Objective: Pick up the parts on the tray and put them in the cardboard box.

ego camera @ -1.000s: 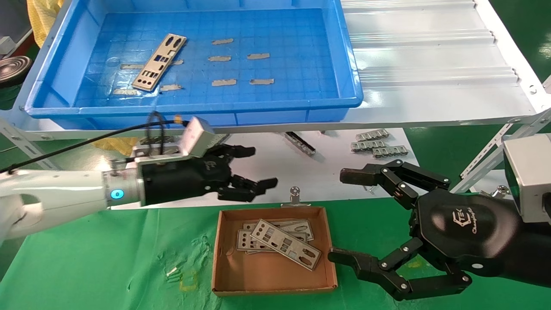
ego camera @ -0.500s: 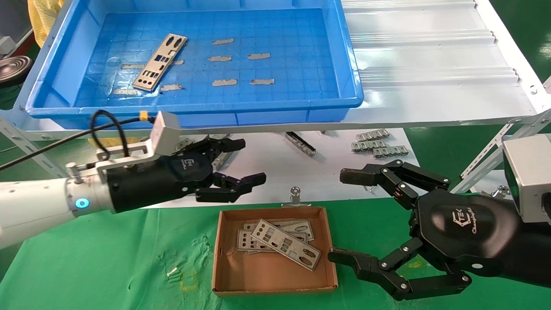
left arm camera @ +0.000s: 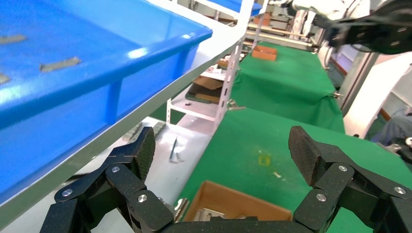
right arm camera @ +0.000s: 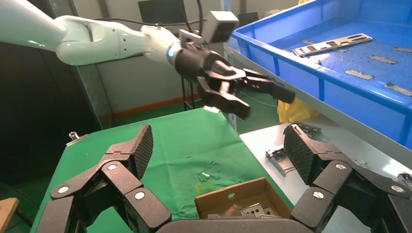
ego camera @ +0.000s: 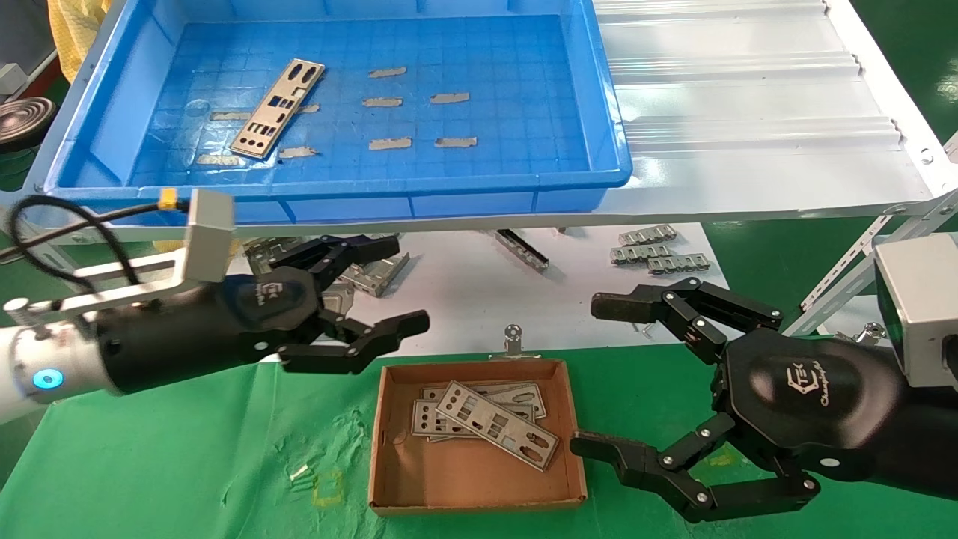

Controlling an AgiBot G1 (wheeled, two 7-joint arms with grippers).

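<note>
Left gripper (ego camera: 389, 288) spread over grey brackets (ego camera: 374, 273), right gripper (ego camera: 599, 374) spread beside cardboard box (ego camera: 471, 494)

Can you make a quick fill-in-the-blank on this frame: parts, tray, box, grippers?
1. The blue tray holds exactly ____ flat metal part.
2. The other parts lie stacked in the ____ box.
3. The left gripper is open and holds ____.
4. The right gripper is ____, beside the box.

Missing: one; cardboard; nothing; open
</note>
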